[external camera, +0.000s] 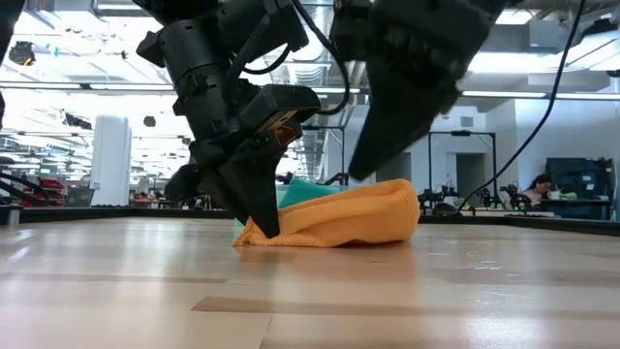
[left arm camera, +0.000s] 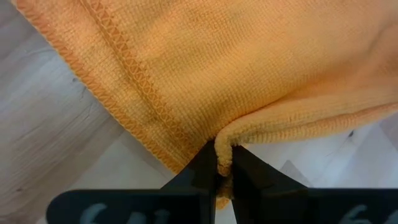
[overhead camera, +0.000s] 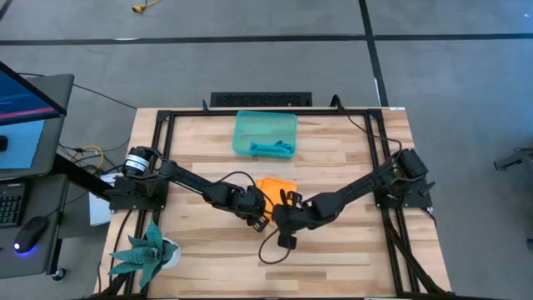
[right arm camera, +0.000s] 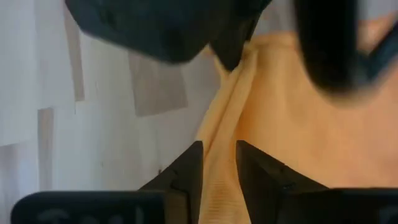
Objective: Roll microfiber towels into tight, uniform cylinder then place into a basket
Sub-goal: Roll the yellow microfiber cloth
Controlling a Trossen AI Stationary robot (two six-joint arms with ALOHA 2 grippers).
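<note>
The orange-yellow towel lies folded at the middle of the table. My left gripper is shut on its near left end. My right gripper is open just right of it, with a fold of the orange towel showing between its fingers. The teal-green basket stands at the far middle, and the teal-blue towel lies in its near part. My left gripper pinches a folded edge of the orange towel between its two fingertips, next to the stitched hem. The fingers slant down from the table's left. The towel rests on the table, slack. My right gripper's fingers flank a fold of the towel; whether they touch it, I cannot tell.
A green spiky plant in a white pot stands at the near left corner. A dark cable loops onto the table below my right gripper. Bare wood lies along the near edge and to the right.
</note>
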